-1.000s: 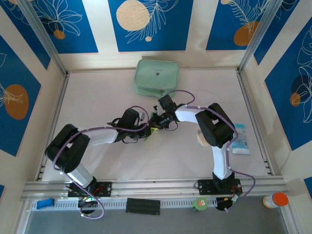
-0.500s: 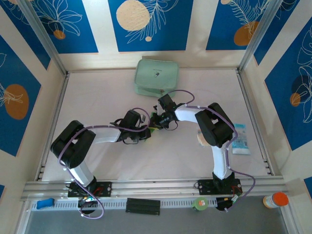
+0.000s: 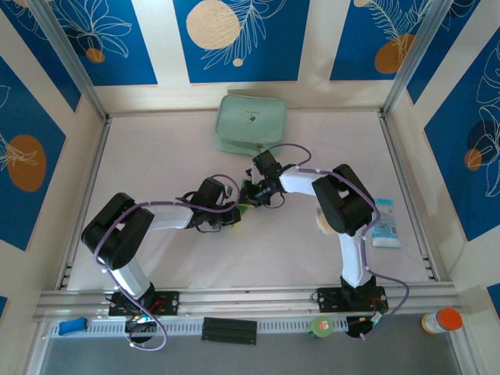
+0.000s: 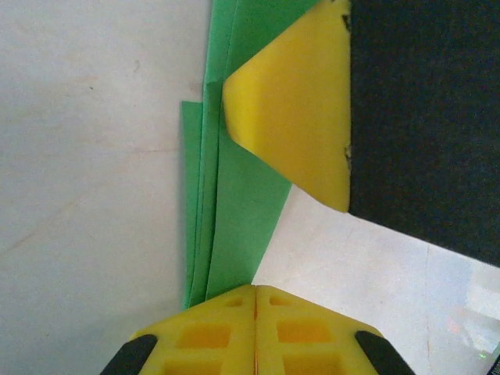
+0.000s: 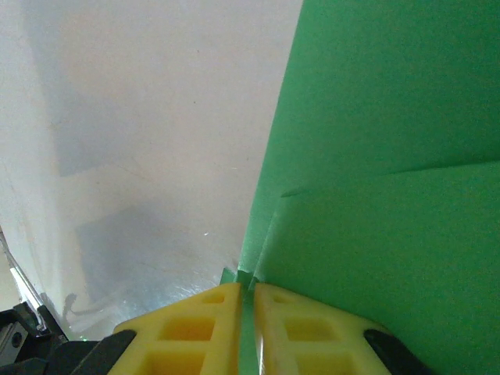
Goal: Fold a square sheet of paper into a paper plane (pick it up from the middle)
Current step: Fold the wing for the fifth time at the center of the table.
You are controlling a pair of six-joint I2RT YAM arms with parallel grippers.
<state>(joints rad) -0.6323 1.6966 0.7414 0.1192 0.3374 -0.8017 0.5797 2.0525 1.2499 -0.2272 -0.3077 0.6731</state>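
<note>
Left hand (image 4: 255,287), now closed further, apparently pinches the paper plane (image 4: 234,226); right hand (image 5: 246,287) pinches it too.

Bright, even light (close-ups slightly soft)

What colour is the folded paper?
The folded paper is plain bright green, with no pattern. It shows best in the right wrist view.

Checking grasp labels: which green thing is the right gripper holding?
The bright green paper, pinched in the right gripper mid-table; the pale mint pouch lies apart at the far edge.
</note>
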